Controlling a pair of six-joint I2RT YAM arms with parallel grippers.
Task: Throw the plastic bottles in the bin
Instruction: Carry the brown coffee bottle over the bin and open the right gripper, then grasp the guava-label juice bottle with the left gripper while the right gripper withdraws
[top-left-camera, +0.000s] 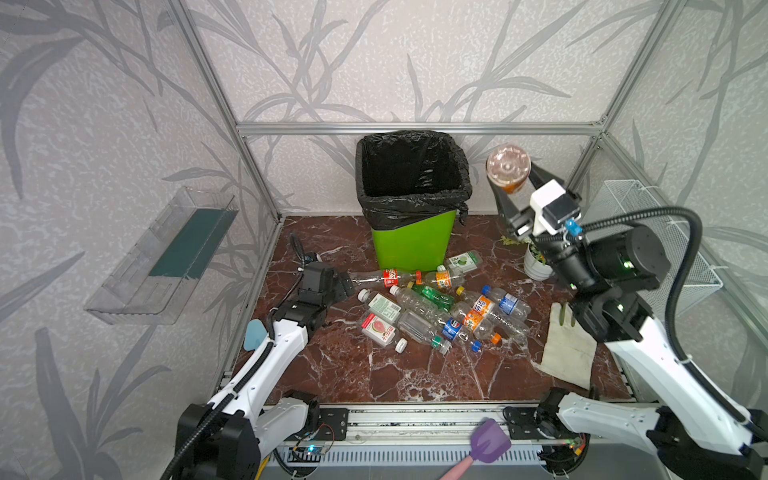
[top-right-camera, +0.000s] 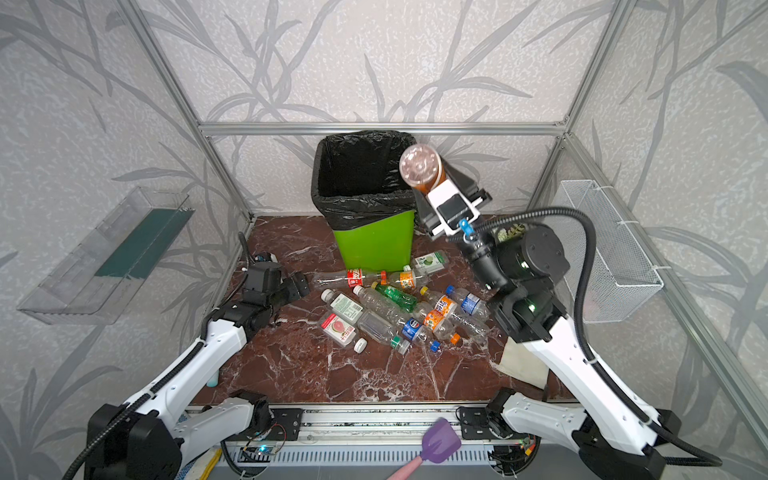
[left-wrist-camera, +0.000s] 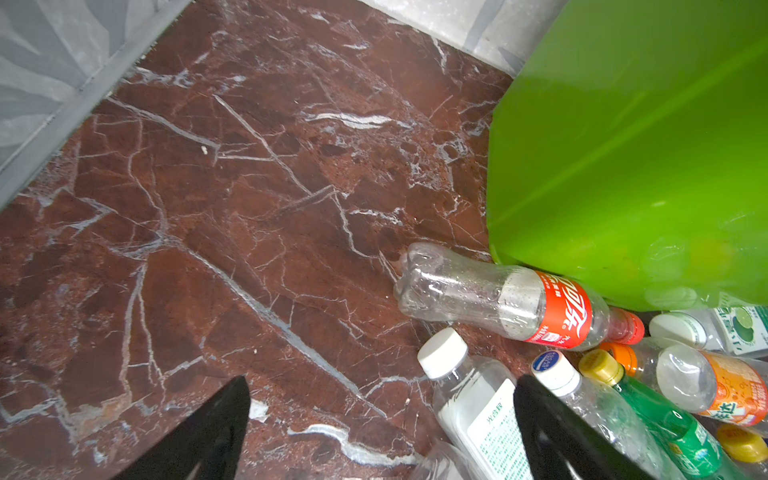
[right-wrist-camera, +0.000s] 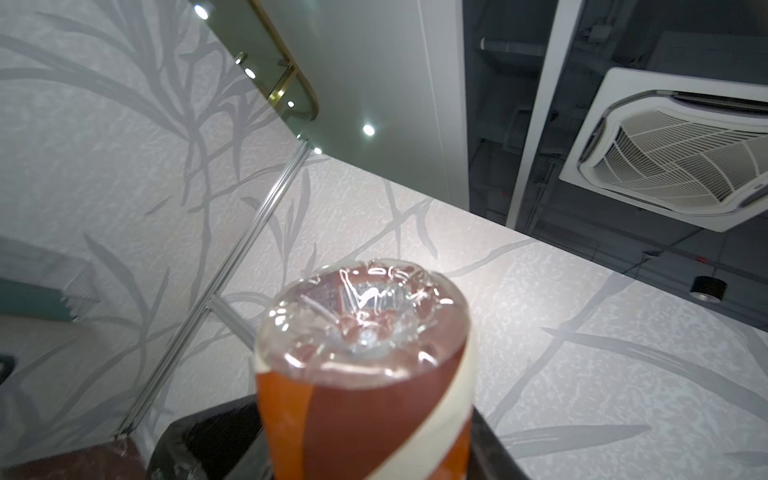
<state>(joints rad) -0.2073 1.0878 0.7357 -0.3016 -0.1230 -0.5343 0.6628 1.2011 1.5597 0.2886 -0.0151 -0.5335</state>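
The lime-green bin (top-left-camera: 411, 241) (top-right-camera: 374, 245) with a black bag over its rim stands at the back centre, and its wall fills one side of the left wrist view (left-wrist-camera: 623, 166). My right gripper (top-left-camera: 515, 183) (top-right-camera: 432, 183) (right-wrist-camera: 361, 449) is raised beside the bin's right rim, shut on a plastic bottle (top-left-camera: 508, 166) (right-wrist-camera: 361, 374) with an orange-brown label, base upward. Several plastic bottles (top-left-camera: 440, 311) lie piled on the floor in front of the bin. My left gripper (top-left-camera: 345, 286) (left-wrist-camera: 382, 386) is open, low at the pile's left edge. It is near a red-labelled cola bottle (left-wrist-camera: 498, 299) and a white-capped bottle (left-wrist-camera: 478, 407).
A white glove (top-left-camera: 569, 349) lies at the right of the floor and a small white plant pot (top-left-camera: 536, 262) stands behind it. A wire-mesh basket (top-left-camera: 648, 232) hangs on the right wall, a clear tray (top-left-camera: 166, 257) on the left wall. A purple spatula (top-left-camera: 488, 442) is at the front rail.
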